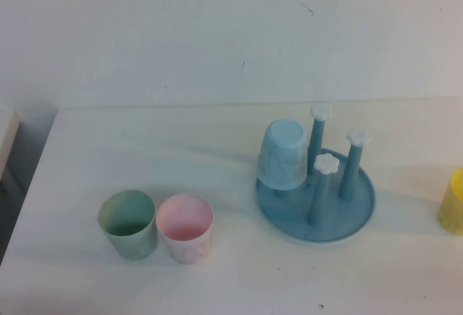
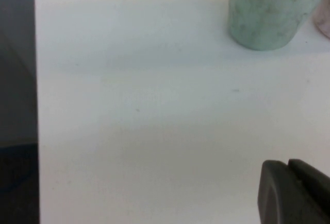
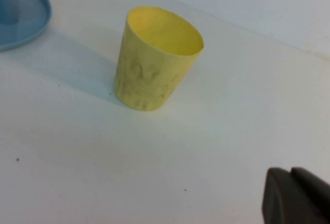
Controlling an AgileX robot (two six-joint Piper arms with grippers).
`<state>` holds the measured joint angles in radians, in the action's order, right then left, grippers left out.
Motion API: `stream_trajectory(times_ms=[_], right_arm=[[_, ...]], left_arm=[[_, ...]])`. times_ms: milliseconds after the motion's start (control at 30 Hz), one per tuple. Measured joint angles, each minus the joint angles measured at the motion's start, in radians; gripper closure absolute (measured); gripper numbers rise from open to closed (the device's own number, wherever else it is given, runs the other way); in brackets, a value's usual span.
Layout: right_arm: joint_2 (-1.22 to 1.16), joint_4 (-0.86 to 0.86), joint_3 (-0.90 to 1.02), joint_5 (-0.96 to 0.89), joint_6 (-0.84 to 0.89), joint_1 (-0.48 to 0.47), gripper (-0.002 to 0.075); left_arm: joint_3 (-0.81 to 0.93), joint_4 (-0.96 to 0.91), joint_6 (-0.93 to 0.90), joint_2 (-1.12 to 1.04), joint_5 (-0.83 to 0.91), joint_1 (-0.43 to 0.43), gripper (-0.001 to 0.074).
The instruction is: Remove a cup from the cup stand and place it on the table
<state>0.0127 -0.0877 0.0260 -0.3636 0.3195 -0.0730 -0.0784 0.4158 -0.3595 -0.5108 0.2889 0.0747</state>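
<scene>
The pale yellow cup (image 1: 454, 200) stands upright on the white table (image 1: 217, 148) at the far right edge, apart from the blue cup stand (image 1: 347, 229). In the right wrist view the cup (image 3: 154, 59) stands mouth up beside the stand's rim (image 3: 31, 20). My right gripper (image 3: 290, 171) is shut and empty, well away from the cup. My left gripper (image 2: 287, 165) is shut and empty over bare table. Neither gripper shows in the high view.
A light blue cup (image 1: 283, 154) sits upside down on one peg of the stand; three other pegs are bare. A green cup (image 1: 129, 222) and a pink cup (image 1: 185, 227) stand side by side at the front left. The table's left edge (image 2: 37, 131) is near my left gripper.
</scene>
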Motion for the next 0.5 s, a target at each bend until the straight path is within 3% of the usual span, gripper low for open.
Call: stream_trajectory(times_ms=[167,300,500], right_arm=[[0.000,0.000,0.000,0.000,0.000,0.000,0.0727],[0.000,0.001,0.000,0.000,0.000,0.000,0.0727],[0.000,0.002,0.000,-0.002,0.000,0.000,0.0727]], left_arm=[[0.099,-0.091,0.098,0.173,-0.120,0.000,0.0737],[0.103,-0.240,0.210,0.361,-0.081,-0.012,0.0737],[0.105,-0.405,0.352,0.516,-0.002,-0.115,0.0737]])
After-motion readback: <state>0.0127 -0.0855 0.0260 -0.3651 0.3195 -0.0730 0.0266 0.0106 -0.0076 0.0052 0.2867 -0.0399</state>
